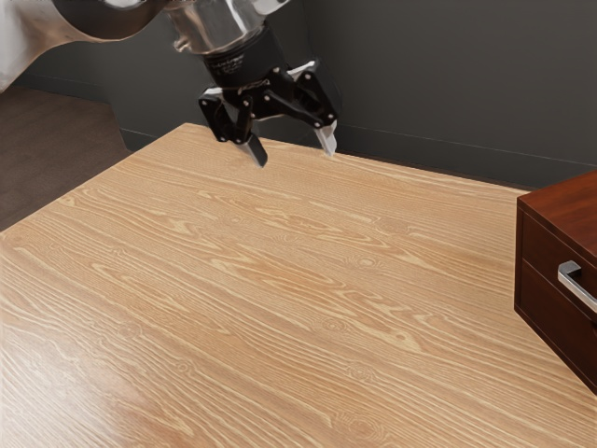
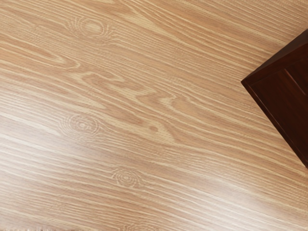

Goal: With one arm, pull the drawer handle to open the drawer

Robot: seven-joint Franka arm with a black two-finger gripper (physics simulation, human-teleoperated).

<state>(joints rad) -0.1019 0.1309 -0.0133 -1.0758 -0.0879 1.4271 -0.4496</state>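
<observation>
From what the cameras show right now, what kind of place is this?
Probably a plain indoor room, simulated, set up as a workspace: a broad light wooden table, a dark wooden drawer cabinet with a metal handle, and a bare dark wall behind.

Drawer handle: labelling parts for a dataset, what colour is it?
The handle is silver-grey, clearest in the exterior view.

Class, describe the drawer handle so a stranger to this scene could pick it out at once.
Start at the pale wooden table and follow it to the dark reddish-brown cabinet at the exterior view's right edge. On its front sits the drawer handle, a silver bar, the only bright metal against the dark wood.
</observation>
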